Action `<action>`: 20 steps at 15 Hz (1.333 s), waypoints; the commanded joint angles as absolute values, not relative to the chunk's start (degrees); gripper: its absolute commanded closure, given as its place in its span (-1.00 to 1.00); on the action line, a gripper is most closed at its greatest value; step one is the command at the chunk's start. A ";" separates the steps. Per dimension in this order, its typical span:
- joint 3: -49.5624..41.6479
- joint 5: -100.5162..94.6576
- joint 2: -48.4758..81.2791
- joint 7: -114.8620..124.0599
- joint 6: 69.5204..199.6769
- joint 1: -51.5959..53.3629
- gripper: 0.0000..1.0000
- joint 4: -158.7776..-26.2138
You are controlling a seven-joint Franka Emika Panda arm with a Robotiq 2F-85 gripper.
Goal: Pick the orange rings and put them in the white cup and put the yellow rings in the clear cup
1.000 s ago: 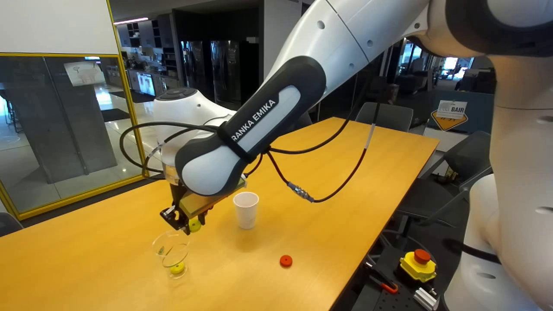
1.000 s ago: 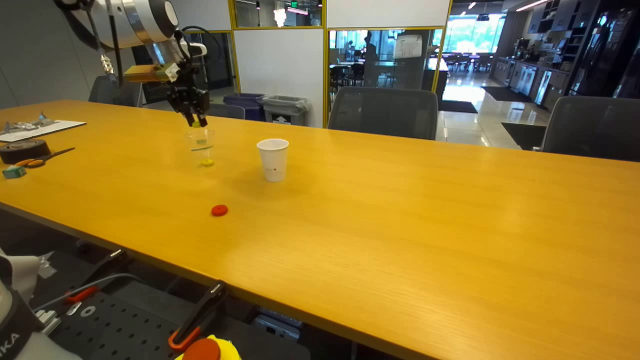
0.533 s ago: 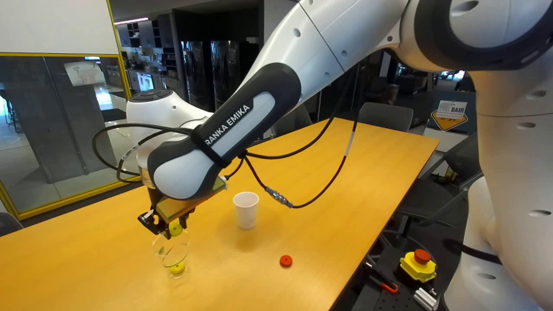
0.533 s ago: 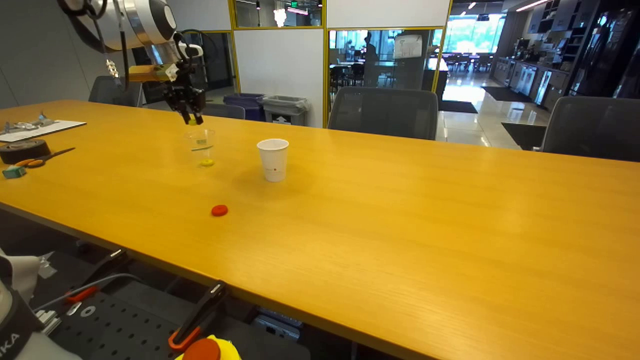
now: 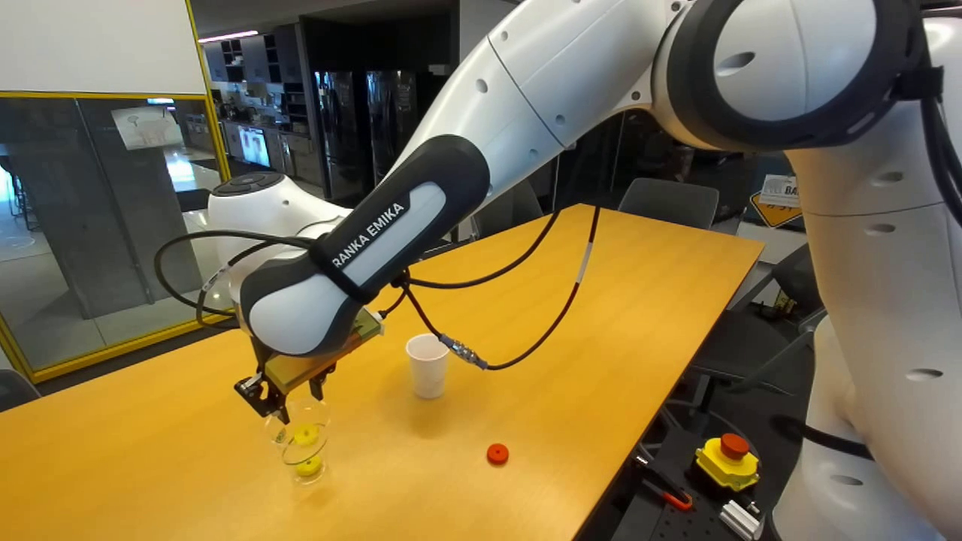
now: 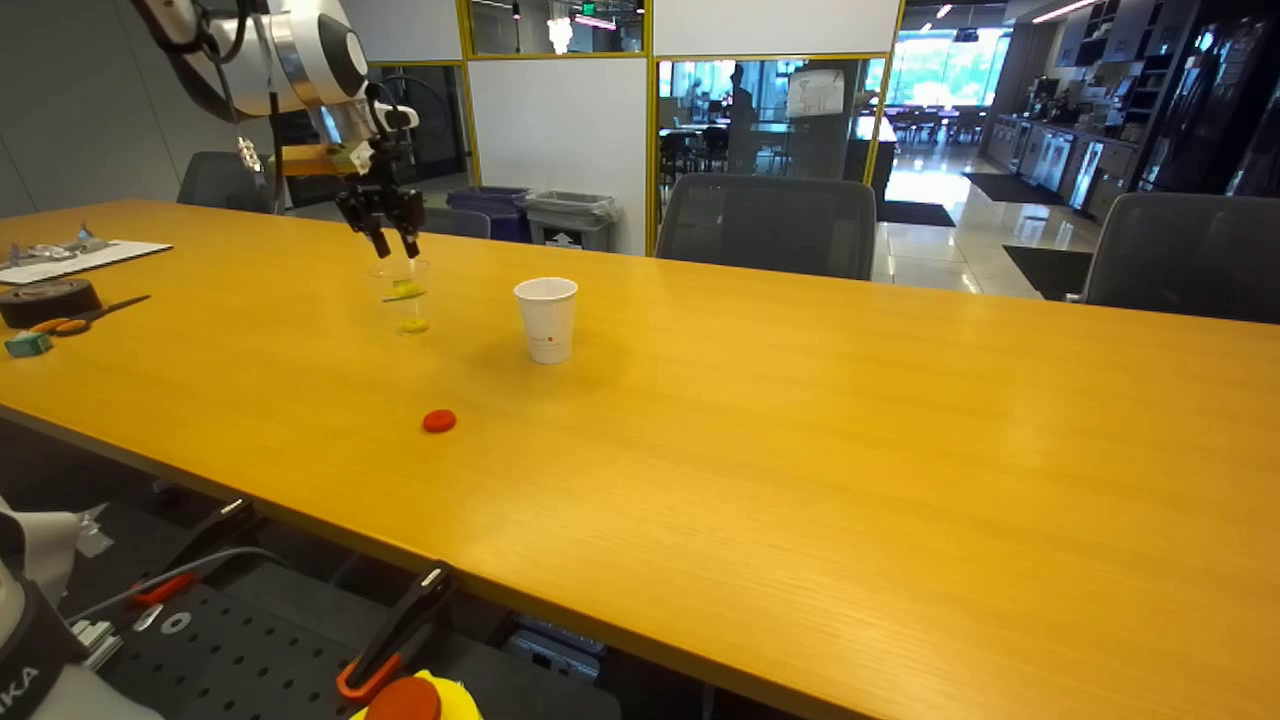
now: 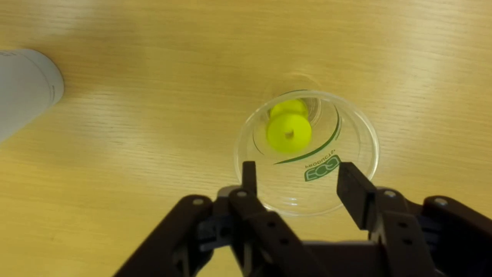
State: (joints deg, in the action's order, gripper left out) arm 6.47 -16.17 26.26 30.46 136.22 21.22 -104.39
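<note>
My gripper (image 7: pixel 297 169) is open above the clear cup (image 7: pixel 351 130), its fingertips over the rim and nothing between them. Inside that cup are two yellow rings: an upper yellow ring (image 5: pixel 306 434), apart from the fingers and partway down the cup, and a lower yellow ring (image 5: pixel 308 466) at the bottom. From above, the upper one partly covers the lower. The white cup (image 5: pixel 428 367) stands upright a short way off, and in the wrist view only part of it shows. One orange ring (image 6: pixel 439 421) lies flat on the table, and the inside of the white cup cannot be seen.
A tape roll (image 6: pixel 48 302), scissors (image 6: pixel 90 317), a small green box (image 6: pixel 28 344) and a clipboard (image 6: pixel 85 260) lie toward one end of the table. Beyond the table edge sits a yellow box with a red button (image 5: pixel 727 464). Chairs stand around the table.
My gripper has moved over the clear cup and opened. The yellow ring it held has dropped out of the fingers into that cup. Both cups and the orange ring stayed put.
</note>
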 commanded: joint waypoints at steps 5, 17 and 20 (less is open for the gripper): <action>5.20 -14.83 25.52 28.88 132.77 21.61 -1.00 -102.36; 4.60 -13.92 8.63 32.95 138.77 16.77 -1.00 -130.86; 4.45 -12.68 6.69 32.79 143.09 14.32 -1.00 -137.75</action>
State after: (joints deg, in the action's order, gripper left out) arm 4.46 -14.45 11.14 32.40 138.03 16.40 -129.75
